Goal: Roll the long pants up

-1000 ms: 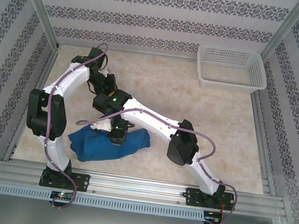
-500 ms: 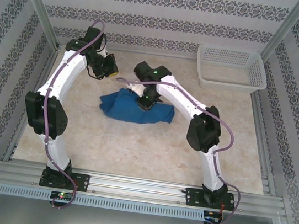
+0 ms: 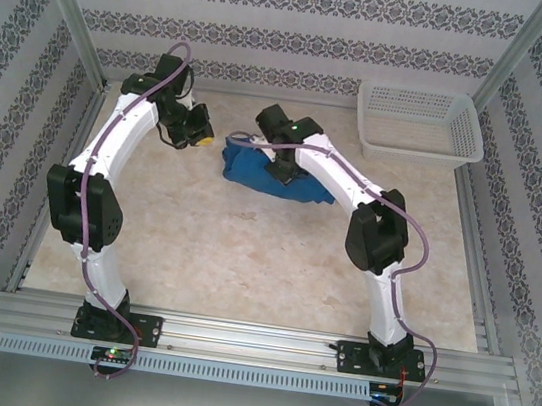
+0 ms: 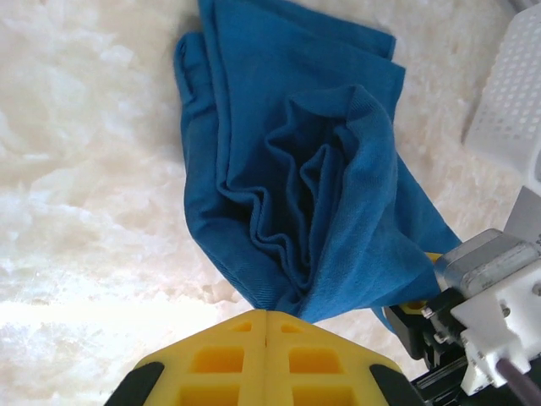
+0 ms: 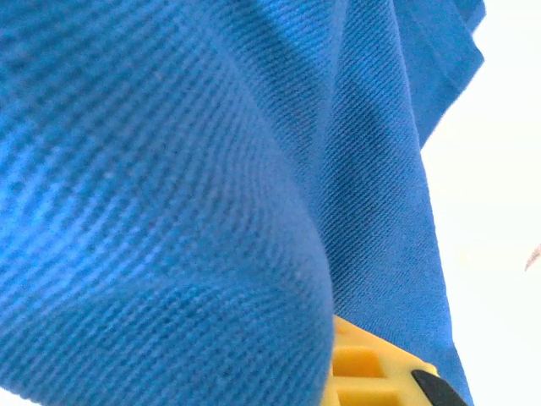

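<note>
Bunched at the table's [image 3: 243, 260] twelve o'clock, the long pants [image 3: 245, 169] sit pinched in the narrow right claw [image 3: 280, 172]; the left claw [image 3: 199, 138] is closed and empty at their nine o'clock. One-sided tugging could unravel the folds.

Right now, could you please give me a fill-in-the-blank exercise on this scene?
1. The pants are ___ in colour.
2. The left pincer is ___ and holds nothing.
3. The right pincer grips the ___.
4. The basket stands in the far ___ corner.
Missing words: blue; shut; pants; right.
</note>
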Robot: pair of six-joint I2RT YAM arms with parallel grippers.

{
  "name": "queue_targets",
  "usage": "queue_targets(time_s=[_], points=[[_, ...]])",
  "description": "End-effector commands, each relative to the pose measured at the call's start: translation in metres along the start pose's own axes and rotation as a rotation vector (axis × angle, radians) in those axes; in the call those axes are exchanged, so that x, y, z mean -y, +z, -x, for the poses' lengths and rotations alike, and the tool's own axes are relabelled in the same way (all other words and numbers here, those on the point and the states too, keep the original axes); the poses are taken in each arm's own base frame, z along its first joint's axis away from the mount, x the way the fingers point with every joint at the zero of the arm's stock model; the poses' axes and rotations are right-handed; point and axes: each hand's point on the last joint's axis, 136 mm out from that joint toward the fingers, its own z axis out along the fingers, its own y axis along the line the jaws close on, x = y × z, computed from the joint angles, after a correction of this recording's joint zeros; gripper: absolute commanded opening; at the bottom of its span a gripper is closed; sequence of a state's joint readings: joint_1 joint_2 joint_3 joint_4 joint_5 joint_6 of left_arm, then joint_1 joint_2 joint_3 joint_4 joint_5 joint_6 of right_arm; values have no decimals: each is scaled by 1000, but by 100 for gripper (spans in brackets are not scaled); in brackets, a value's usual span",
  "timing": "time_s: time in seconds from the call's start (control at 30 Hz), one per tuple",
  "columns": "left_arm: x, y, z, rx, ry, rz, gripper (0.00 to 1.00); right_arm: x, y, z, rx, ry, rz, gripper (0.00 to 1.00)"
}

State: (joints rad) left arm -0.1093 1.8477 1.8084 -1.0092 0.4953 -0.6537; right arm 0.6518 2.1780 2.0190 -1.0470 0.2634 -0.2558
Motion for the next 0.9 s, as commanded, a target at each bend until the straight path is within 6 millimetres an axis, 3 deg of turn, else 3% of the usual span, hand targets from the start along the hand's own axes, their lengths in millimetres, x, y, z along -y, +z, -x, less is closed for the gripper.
queue_targets(time_s=[0.0,0.17,0.33,0.5,0.77,0.87], points=[[-9,0,-12,-28,-10,8,0,-21,-6,6,36,5,-36,0],[-26,12,-23,-57,-27,31,0,-76,11,-2,4,-61,26,0],[-29,26,-28,-96,-47,12,0,-103,13,-9,-17,-82,83,0],[-29,37,-28,-125,-48,3,0,-117,-4,-13,-23,-123,126,0],[-33,51,-32,-142,-54,12,0,-111,-27,-19,-27,-154,119,0],[-41,58,-22,-107,-28,65,0,-119,-38,-19,-21,-162,168,0]])
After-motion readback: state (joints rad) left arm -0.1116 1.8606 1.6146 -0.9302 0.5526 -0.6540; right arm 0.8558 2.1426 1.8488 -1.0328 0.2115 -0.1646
